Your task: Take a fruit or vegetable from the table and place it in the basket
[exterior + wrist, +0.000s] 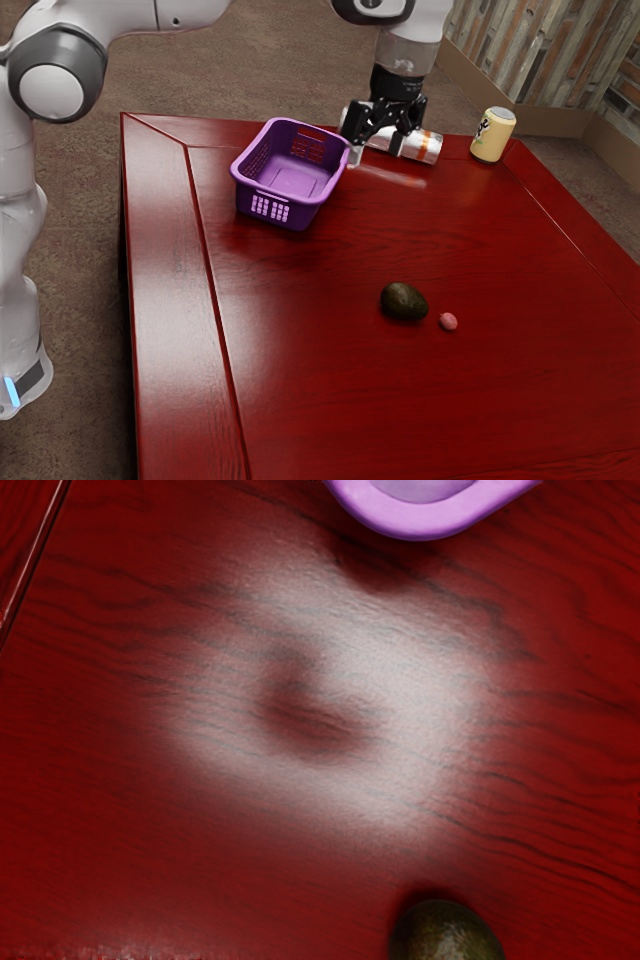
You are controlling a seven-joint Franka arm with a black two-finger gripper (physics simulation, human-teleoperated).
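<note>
Evidently, our tool [377,149] stood spread; the avocado [403,301] lay on the counter [320,400], clear of the basket [268,207]. We judged it firm, slightly slippery, and best gripped across its narrower width.

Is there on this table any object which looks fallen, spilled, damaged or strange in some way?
A silver, orange-banded cylinder, likely a can, lies on its side at the table's far edge; it looks tipped over because the yellow can nearby stands upright. Nothing else stands out.
</note>
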